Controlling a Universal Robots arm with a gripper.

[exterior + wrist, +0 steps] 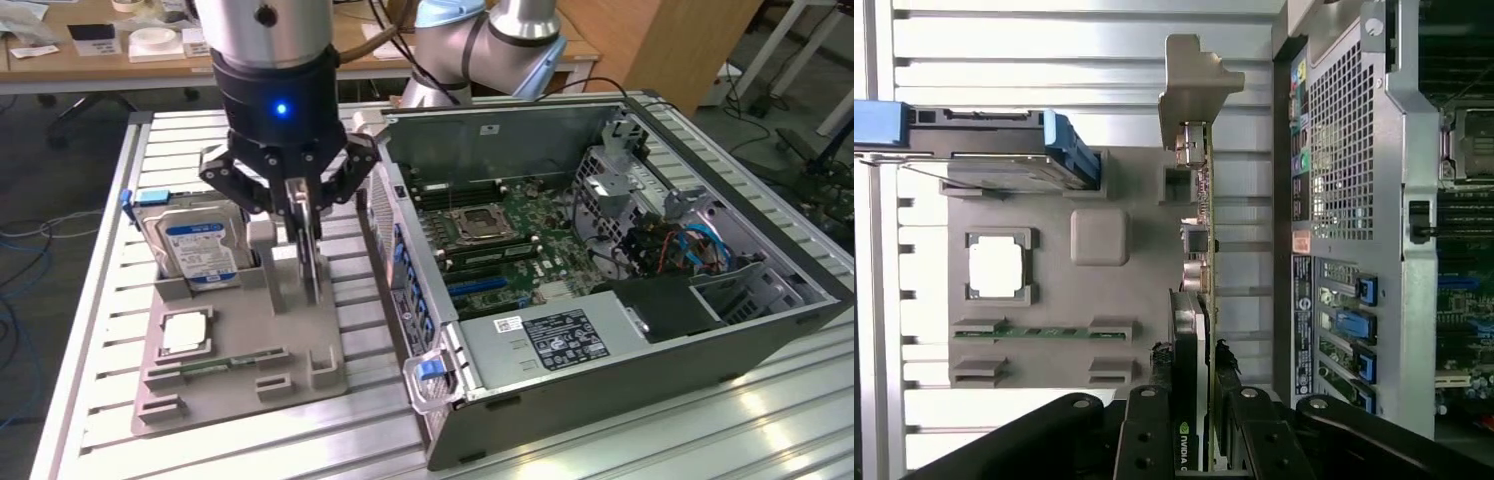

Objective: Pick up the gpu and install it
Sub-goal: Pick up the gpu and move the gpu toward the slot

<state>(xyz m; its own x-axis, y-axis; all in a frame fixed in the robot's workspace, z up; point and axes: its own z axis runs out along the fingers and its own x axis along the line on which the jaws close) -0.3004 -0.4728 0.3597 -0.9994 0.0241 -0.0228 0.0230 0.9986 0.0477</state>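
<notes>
gpu (1192, 330), upright on edge, green board

There is one gpu (308, 245), one gripper (296, 205), one hard drive (200, 250) with a blue label, one thin green memory stick (220, 366), one square silver chip (184, 333), one gray tray (310, 335) and one open computer case (601, 410).
</notes>
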